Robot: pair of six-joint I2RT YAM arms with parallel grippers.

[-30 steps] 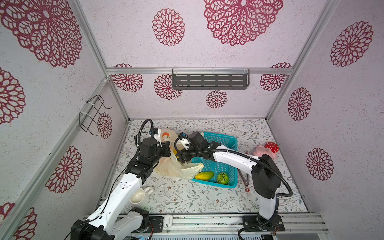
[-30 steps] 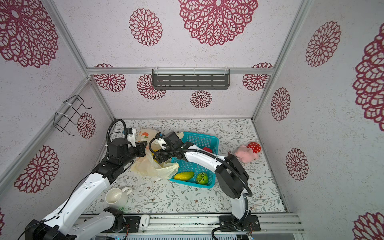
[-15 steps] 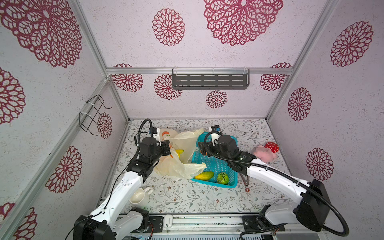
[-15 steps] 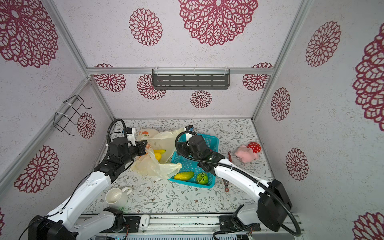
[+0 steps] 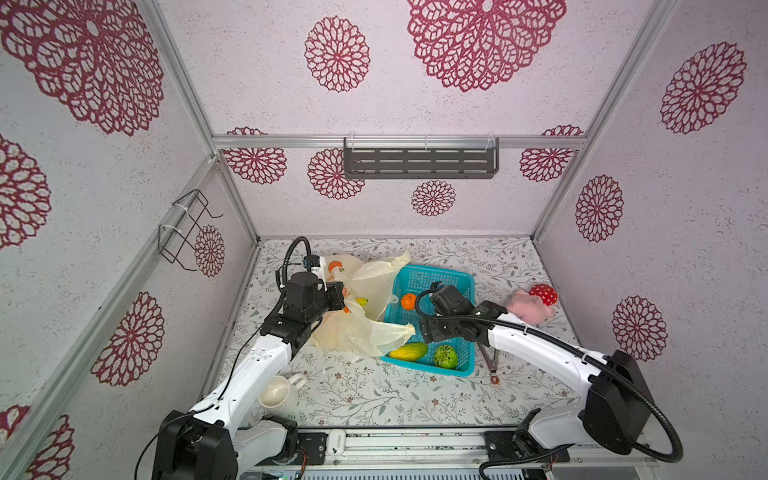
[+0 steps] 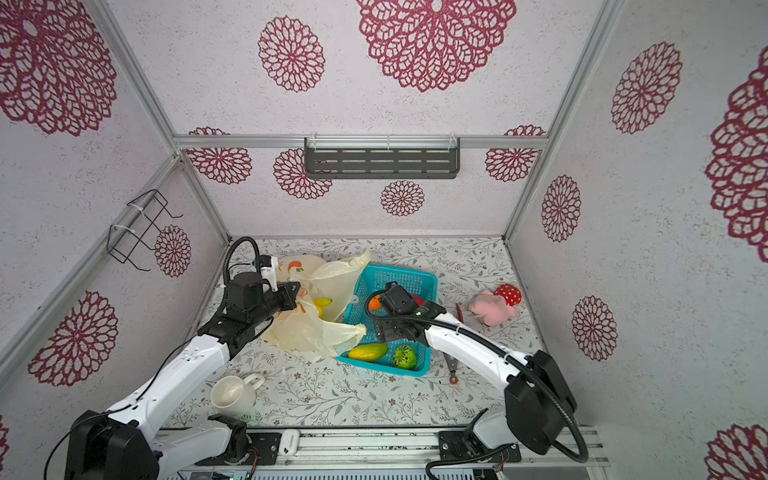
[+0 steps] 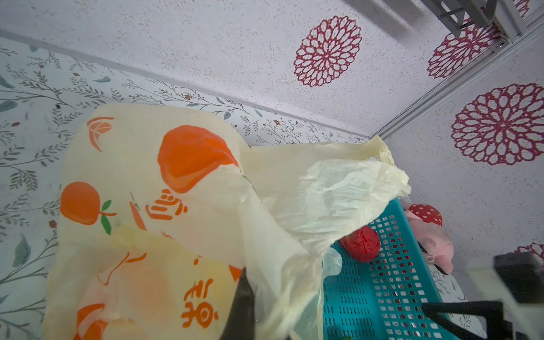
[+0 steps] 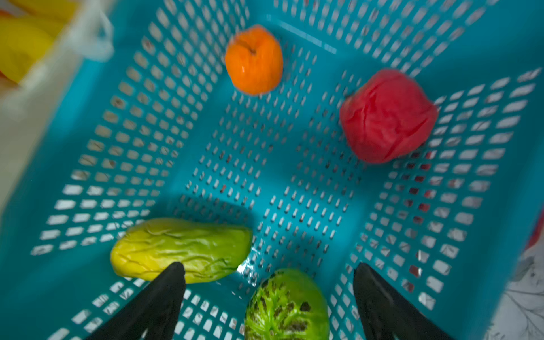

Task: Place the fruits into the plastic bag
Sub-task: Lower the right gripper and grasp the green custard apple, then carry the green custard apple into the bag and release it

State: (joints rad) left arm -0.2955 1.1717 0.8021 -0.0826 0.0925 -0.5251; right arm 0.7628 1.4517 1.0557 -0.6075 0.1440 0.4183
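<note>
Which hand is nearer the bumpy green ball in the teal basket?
Right. The right hand hangs open just above the bumpy green ball; the left hand is outside the basket, shut on the plastic bag.

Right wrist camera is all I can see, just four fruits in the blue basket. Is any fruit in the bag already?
Observer: Yes, one. A yellow banana lies inside the plastic bag, as both top views show.
Operator: Who's holding the bag open?
Observer: The left gripper is shut on the bag's rim and holds it up.
Operator: Any toys outside the basket?
Observer: A pink mushroom plush lies on the table, to the right of the basket in both top views.
</note>
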